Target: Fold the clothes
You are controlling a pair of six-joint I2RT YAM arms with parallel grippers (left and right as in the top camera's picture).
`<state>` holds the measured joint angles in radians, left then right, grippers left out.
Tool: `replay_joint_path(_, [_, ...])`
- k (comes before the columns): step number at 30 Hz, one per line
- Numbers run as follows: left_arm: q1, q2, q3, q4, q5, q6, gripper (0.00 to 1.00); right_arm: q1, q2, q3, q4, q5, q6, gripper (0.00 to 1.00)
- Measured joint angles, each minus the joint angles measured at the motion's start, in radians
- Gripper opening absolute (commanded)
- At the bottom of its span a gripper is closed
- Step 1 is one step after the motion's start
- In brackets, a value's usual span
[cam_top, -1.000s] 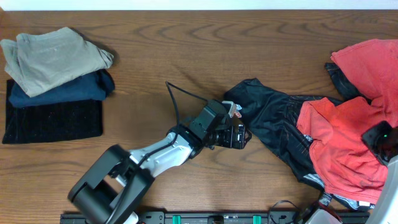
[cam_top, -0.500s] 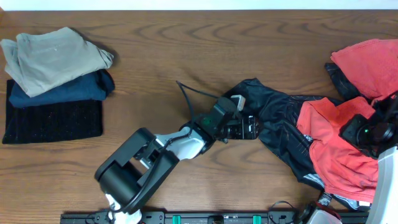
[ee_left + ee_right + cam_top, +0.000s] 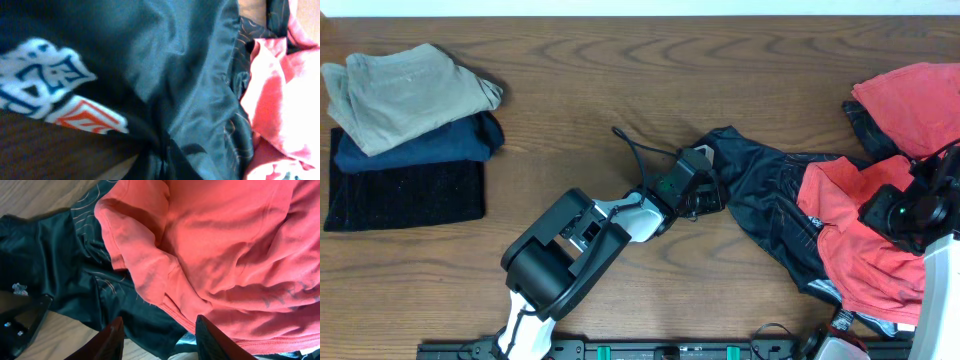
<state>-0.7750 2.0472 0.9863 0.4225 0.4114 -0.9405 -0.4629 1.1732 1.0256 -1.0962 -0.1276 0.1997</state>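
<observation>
The black jersey [image 3: 770,195] lies crumpled right of the table's middle, with its white and orange lettering [image 3: 55,80] close up in the left wrist view. My left gripper [image 3: 703,193] sits at the jersey's left edge, shut on a pinch of the black fabric [image 3: 160,157]. A coral-red garment [image 3: 865,235] lies over the jersey's right part. My right gripper [image 3: 900,212] hovers above it, open [image 3: 162,342], one finger [image 3: 107,340] over black cloth and the other [image 3: 217,340] over coral cloth [image 3: 225,245]. Nothing is between them.
A stack of folded clothes sits at the far left: beige [image 3: 405,95], navy [image 3: 420,145] and black [image 3: 405,192]. The coral-red garment [image 3: 915,105] reaches to the back right edge. Bare wood table [image 3: 620,80] lies between.
My left gripper slid right onto the jersey's edge and shut on the fabric. My right gripper moved in from the right edge over the coral garment.
</observation>
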Motion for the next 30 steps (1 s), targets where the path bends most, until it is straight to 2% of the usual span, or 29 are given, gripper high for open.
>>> replay_joint_path(6, [0.023, 0.001, 0.000, -0.024, -0.011, 0.042, 0.06, 0.000, 0.000, 0.000, -0.022, -0.010, -0.012, 0.44])
replay_joint_path(12, [0.115, -0.076, 0.001, -0.230, 0.003, 0.179, 0.06, 0.005, 0.000, -0.032, -0.024, -0.030, -0.031, 0.59])
replay_joint_path(14, [0.151, -0.114, 0.000, -0.288, 0.003, 0.225, 0.06, 0.006, 0.003, -0.070, 0.011, -0.034, -0.032, 0.64])
replay_joint_path(18, [0.213, -0.195, 0.000, -0.368, 0.000, 0.285, 0.06, 0.006, 0.026, -0.152, 0.105, -0.076, -0.028, 0.64])
replay_joint_path(23, [0.241, -0.232, 0.000, -0.409, 0.000, 0.313, 0.06, 0.035, 0.071, -0.206, 0.205, -0.129, -0.024, 0.66])
replay_joint_path(30, [0.239, -0.231, 0.000, -0.450, 0.000, 0.321, 0.06, 0.149, 0.156, -0.245, 0.341, -0.153, -0.016, 0.68])
